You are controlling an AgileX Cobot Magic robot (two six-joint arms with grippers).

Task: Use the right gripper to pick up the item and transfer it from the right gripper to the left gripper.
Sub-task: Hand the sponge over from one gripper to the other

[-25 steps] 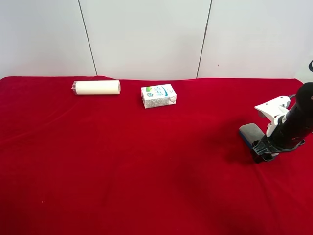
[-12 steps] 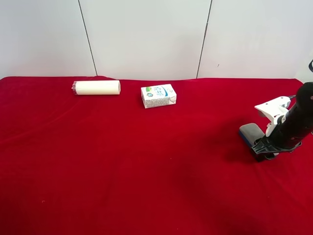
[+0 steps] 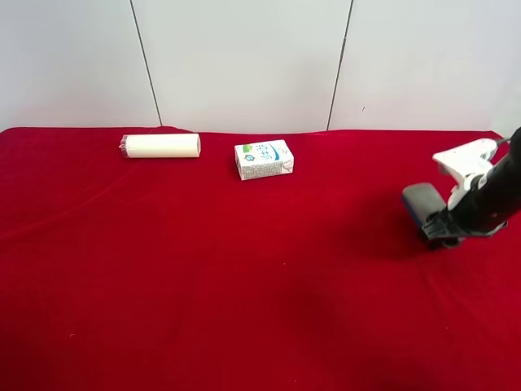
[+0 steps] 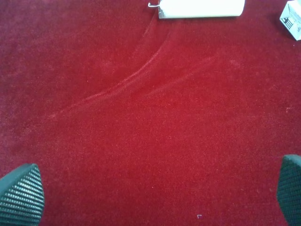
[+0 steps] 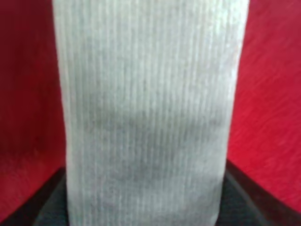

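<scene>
The item (image 3: 421,203), a flat eraser with a grey felt face and dark blue base, is held just above the red cloth at the far right of the exterior high view. My right gripper (image 3: 442,230), on the arm with the white housing, is shut on its near end. In the right wrist view the grey felt face (image 5: 146,108) fills most of the picture, with dark fingers at both lower corners. My left gripper (image 4: 155,197) stands open over bare red cloth, its ribbed fingertips (image 4: 21,195) far apart with nothing between them. The left arm is outside the exterior high view.
A cream cylinder (image 3: 161,146) lies at the back left of the red cloth (image 3: 244,269), and a white printed carton (image 3: 263,160) sits near the back centre. Both show at the edge of the left wrist view, cylinder (image 4: 202,8) and carton (image 4: 291,14). A white panelled wall stands behind.
My right gripper closed on the item and has risen a little, taking the item up off the cloth. The left gripper's view is unchanged.
</scene>
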